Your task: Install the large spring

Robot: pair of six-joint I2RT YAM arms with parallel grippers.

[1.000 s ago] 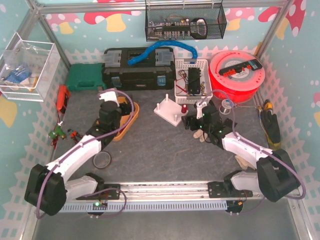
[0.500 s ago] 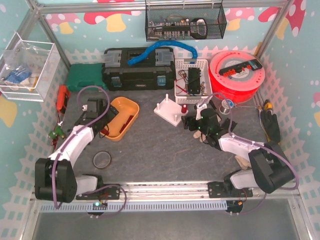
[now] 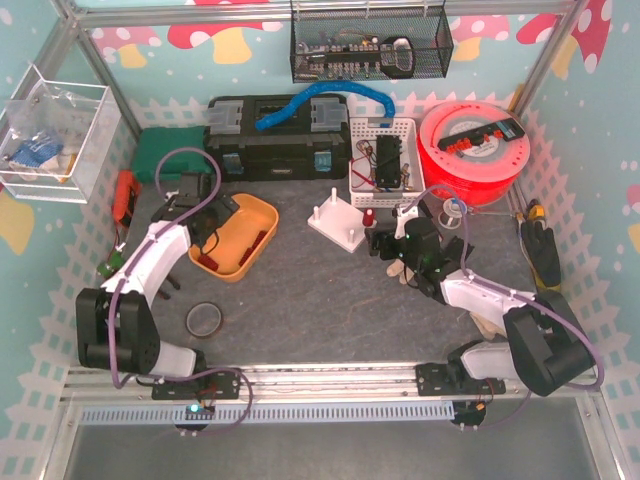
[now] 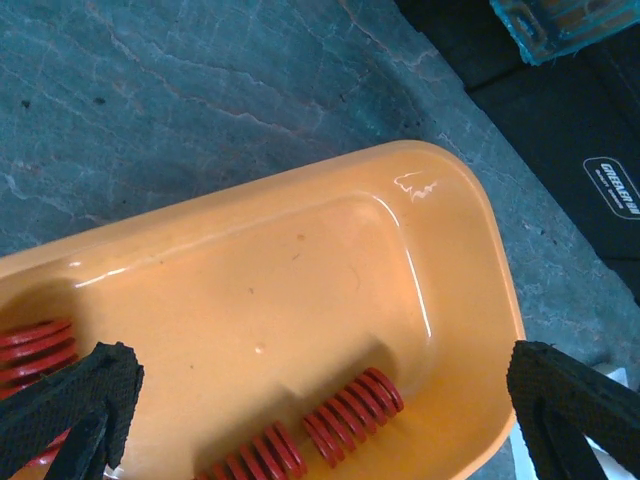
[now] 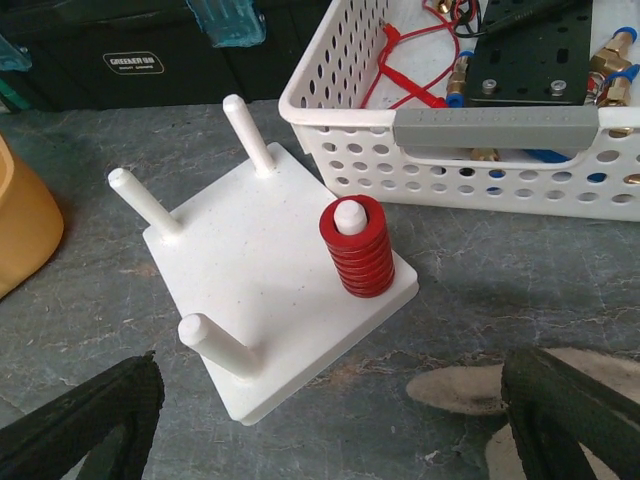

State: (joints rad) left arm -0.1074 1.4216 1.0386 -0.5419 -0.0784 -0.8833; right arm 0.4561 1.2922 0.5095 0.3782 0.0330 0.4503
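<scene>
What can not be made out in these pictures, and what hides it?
Left wrist: the springs in the orange tray are cut off by the bottom edge and the left finger pad; their number and length are unclear.
Top external: these springs are too small, partly under the left arm.
Right wrist: the right fingers are cut off by the bottom edge.
Top external: the wire basket contents are too small.

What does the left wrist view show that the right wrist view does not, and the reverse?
Left wrist only: the inside of the orange tray, with loose red springs lying in it. Right wrist only: the whole white peg base, one red spring seated on a peg, and the white basket. Both: the grey table, the black toolbox, and the tray's rim.
</scene>
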